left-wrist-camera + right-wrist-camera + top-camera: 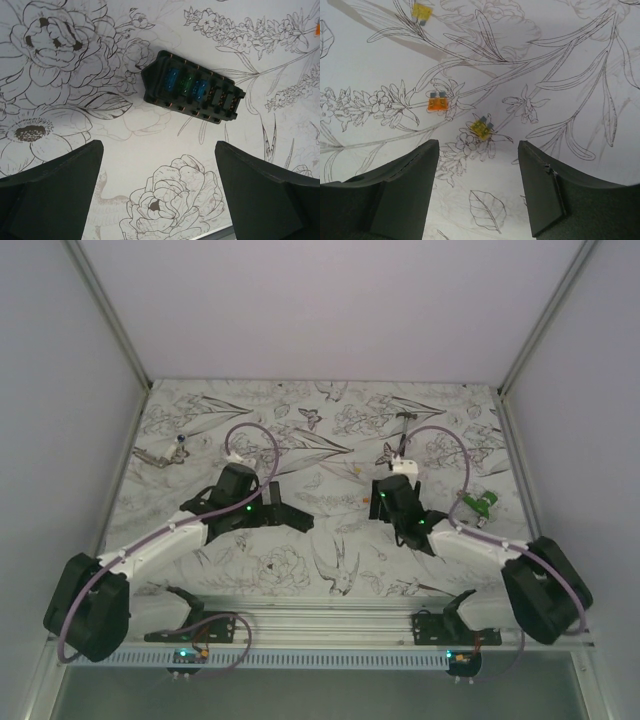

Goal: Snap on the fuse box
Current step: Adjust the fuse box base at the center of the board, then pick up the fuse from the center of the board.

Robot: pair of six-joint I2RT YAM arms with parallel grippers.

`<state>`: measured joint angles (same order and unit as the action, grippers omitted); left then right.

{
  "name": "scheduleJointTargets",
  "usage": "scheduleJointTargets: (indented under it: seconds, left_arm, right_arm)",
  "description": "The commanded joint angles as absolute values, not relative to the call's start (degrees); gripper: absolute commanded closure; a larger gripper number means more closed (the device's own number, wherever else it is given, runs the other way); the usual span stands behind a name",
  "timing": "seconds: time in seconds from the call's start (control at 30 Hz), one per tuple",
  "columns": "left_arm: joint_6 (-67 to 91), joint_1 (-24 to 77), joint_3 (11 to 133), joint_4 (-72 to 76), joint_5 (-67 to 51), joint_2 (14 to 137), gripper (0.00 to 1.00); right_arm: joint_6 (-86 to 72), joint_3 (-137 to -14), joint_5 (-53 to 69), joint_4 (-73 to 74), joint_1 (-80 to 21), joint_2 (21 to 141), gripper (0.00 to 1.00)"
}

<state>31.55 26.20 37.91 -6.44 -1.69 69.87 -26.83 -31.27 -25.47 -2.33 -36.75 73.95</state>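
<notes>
Left wrist shows the fuse box (192, 90) part-filled (three fuses (186, 84) seated); loose fuses (438, 103) lie right; left gripper (159, 150) and right gripper (477, 150) gape empty.

Black fuse box (192, 86) beyond wide-spread pincer (159, 150)

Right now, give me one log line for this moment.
left hand: open, above fuse box, apart | right hand: open, above near yellow fuse | orange fuse: loose beside it | held: nothing

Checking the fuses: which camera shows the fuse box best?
Left wrist: the fuse box lies unobstructed, its blue and green fuses clear. In the top view I cannot pick it out; the right wrist view lacks it.
</notes>
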Motion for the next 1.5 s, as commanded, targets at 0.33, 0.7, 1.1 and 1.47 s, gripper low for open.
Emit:
scheduleJointTargets:
  seconds: [0.33, 0.7, 1.1, 1.47]
  left_arm:
    - [32.5, 26.0, 34.4, -4.6, 0.8, 66.5, 0.00]
    - [32.8, 26.0, 34.7, -4.4, -0.2, 68.1, 0.00]
    - [32.8, 26.2, 35.7, -4.3, -0.6, 69.0, 0.00]
    - [32.9, 26.2, 35.9, -4.2, -1.1, 69.3, 0.00]
  right_arm:
    - [-39.1, -39.3, -42.9, 2.9, -41.4, 88.2, 0.37]
    - [-39.9, -41.0, -42.1, -0.1, -41.3, 93.9, 0.39]
    - [-40.9, -36.4, -42.8, 2.8, -41.2, 87.7, 0.47]
    - [-32.3, -36.0, -34.7, -2.9, -39.4, 87.5, 0.48]
